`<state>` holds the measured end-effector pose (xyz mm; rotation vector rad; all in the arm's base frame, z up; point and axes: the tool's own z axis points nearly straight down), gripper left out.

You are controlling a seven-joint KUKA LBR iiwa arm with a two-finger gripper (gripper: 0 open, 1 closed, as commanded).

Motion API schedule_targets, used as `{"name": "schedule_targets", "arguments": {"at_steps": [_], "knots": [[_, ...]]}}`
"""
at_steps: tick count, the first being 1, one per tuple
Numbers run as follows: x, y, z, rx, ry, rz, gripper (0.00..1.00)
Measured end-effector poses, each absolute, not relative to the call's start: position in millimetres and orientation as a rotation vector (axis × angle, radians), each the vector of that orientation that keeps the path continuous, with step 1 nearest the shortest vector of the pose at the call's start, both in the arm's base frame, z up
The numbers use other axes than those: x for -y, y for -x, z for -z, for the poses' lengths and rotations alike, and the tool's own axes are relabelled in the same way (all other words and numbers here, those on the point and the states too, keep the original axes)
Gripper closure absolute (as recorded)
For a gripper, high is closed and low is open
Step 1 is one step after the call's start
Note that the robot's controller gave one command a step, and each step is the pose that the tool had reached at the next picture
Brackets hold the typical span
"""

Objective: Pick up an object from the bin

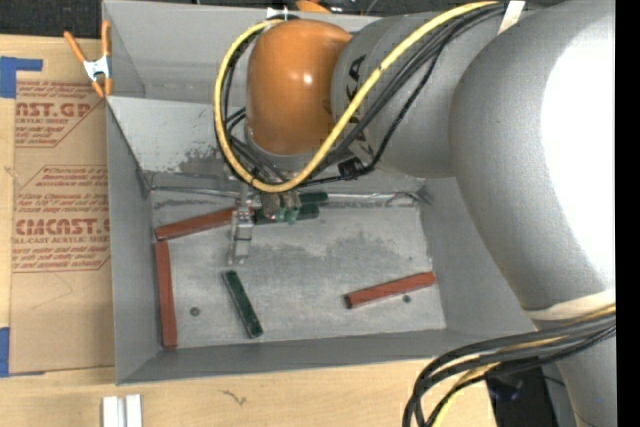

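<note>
My gripper [243,227] hangs at a red bar's [195,224] right end; dark green bars lie just rightward. Open or closed, I cannot tell.

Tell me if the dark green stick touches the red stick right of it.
Apart: camera view shows bare bin floor between green stick and red stick.

gripper [242,233] low in grey bin [130,145], beside slanted red-brown stick [195,225], dark green bar [241,303] near it

The arm [500,135] hides the right of the bin [125,165] and most of the end effector [242,237]; a green thing [308,205] under it, perhaps a bar, shows partly.
</note>
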<state>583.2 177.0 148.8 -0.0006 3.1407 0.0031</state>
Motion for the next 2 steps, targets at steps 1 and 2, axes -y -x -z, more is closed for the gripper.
{"name": "schedule_targets", "arguments": {"at_steps": [1, 2], "knots": [[-122, -583.0, -70, -3.091, 0.539, -0.001, 0.00], [-166, -511.8, -69, -2.920, 1.161, -0.004, 0.00]]}}
